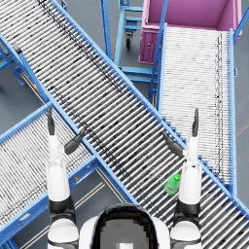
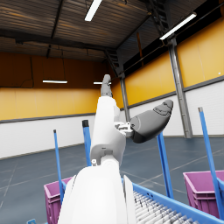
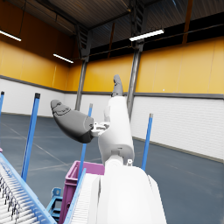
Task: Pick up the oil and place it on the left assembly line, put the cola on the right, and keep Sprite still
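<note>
A green cylindrical bottle (image 1: 172, 184) is seated on the ribbed grey roller surface (image 1: 112, 112). Above that surface, the left hand (image 1: 57, 138) and right hand (image 1: 189, 142) are held open, empty.

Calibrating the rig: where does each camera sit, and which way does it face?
Head: on the head, steeply down at conveyors and green bottle; left hand, right hand show.
Left wrist: on left forearm, facing up toward wall and ceiling; left hand.
Right wrist: on right forearm, likewise; right hand.
All show a purple bin.
</note>
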